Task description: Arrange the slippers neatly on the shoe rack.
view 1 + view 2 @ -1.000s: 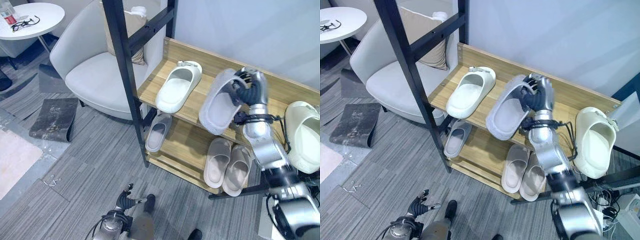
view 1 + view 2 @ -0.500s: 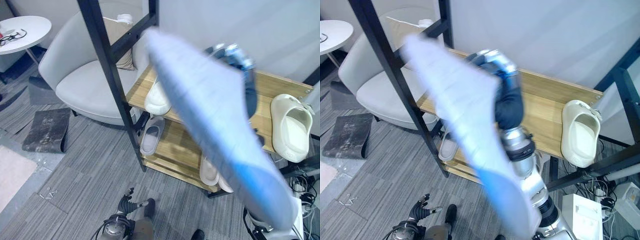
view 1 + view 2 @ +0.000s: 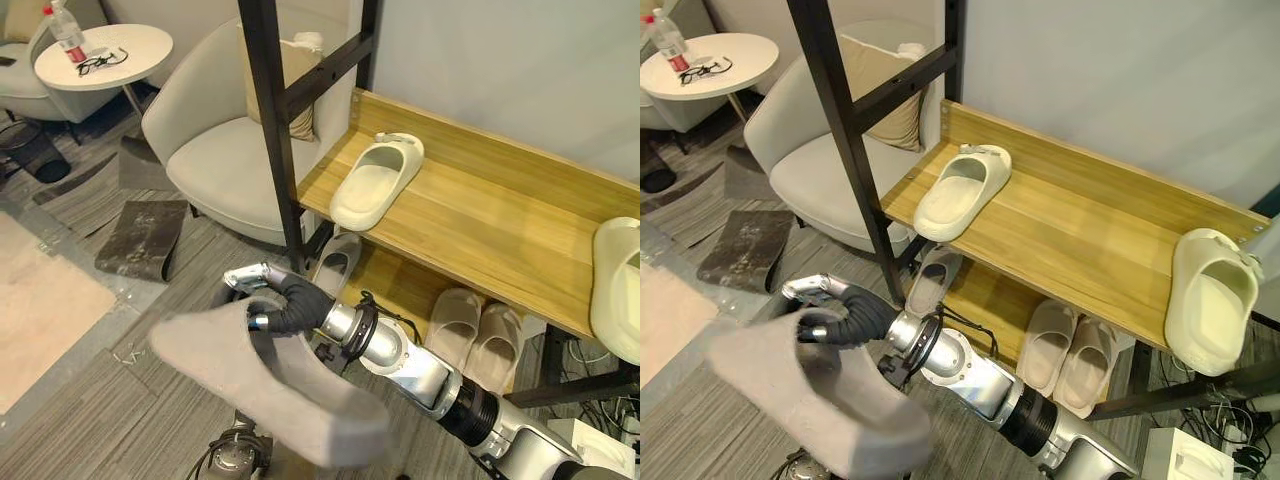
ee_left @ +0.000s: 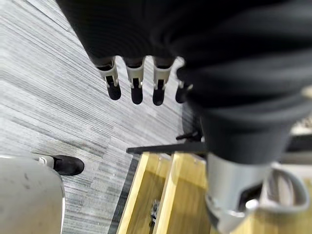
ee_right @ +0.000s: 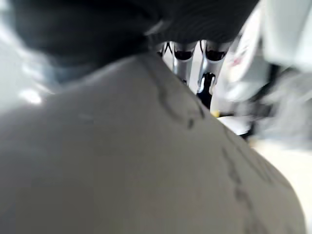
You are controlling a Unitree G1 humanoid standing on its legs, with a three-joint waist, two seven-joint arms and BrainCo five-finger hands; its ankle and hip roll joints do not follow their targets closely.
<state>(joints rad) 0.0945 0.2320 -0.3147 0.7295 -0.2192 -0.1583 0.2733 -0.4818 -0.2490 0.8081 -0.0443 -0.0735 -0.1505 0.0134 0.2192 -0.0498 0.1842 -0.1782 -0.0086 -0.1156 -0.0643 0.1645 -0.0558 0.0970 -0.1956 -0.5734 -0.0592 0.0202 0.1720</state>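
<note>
The right robot hand [image 3: 272, 301] grips a grey slipper [image 3: 265, 385]; no legible writing shows.

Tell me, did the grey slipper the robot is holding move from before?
Yes. The grey slipper was up at the shoe rack's top shelf; now the right robot hand holds it out in front of the rack.

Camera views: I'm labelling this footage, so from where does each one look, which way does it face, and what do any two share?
Left eye view: on the head, looking down at the shoe rack; the right hand holds a grey slipper.
Right eye view: on the head beside it, same scene, with the cream slipper on the top shelf.
Left wrist view: on the left wrist, along the left hand, facing grey floor and rack wood.
Right wrist view: on the right wrist, close against the held slipper.
Shared: both eye views show the armchair.
</note>
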